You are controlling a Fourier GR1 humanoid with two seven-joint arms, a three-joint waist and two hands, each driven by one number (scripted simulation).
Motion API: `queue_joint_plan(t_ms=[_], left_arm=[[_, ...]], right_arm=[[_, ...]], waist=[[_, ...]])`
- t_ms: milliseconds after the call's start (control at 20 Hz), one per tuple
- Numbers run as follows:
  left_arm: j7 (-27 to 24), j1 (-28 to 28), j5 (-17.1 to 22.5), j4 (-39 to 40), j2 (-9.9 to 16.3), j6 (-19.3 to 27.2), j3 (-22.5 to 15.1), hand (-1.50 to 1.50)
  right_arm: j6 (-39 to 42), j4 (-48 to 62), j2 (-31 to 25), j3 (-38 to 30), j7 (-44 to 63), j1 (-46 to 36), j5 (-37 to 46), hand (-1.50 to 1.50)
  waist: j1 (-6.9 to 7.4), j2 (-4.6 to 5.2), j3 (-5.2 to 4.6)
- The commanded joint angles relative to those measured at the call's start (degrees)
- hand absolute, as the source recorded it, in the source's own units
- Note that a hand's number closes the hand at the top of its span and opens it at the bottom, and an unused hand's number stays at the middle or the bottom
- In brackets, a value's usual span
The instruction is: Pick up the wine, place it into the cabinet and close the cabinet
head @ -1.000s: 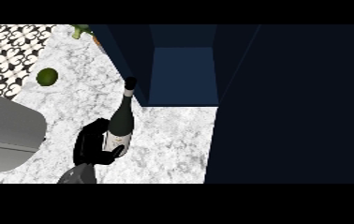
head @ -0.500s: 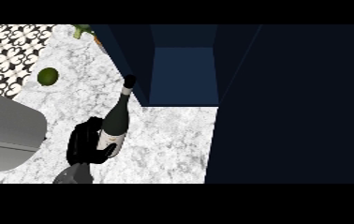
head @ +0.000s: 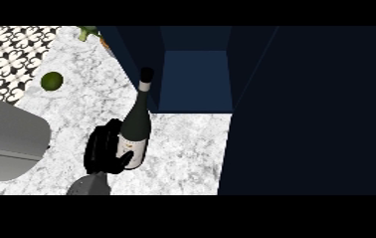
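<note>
head view: the left hand [head: 105, 151] has its fingers and thumb curled round the lower body of the wine bottle [head: 135, 130], so the bottle is held. the bottle is in front of the cabinet [head: 197, 80], just to the left of its open compartment, and its neck leans toward the cabinet's left wall. the right hand is not visible. a green lime [head: 52, 80] lies on the marble counter [head: 183, 147], well to the left of the cabinet. to do this step well, i think the hand must bring the bottle to the right until it faces the opening, so the neck does not touch the wall, and then push it inside.
</note>
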Motion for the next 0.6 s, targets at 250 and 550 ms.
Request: queue_joint_plan(t_ms=[250,550], left_arm=[[6.37,6.51,5.84,-19.46,-1.55,17.73,-19.48,1.50],[9.21,6.93,9.98,-23.60,-1.57,26.46,-25.90,1.50]], right_arm=[[2.27,-1.39,-0.31,-1.57,-2.21,3.51,-3.96,-1.50],[1.29,-5.79,0.81,1.87,-0.85,6.64,-1.75,-1.50]], waist=[[-0.15,0.03,0.02],[-0.32,0.06,-0.01]])
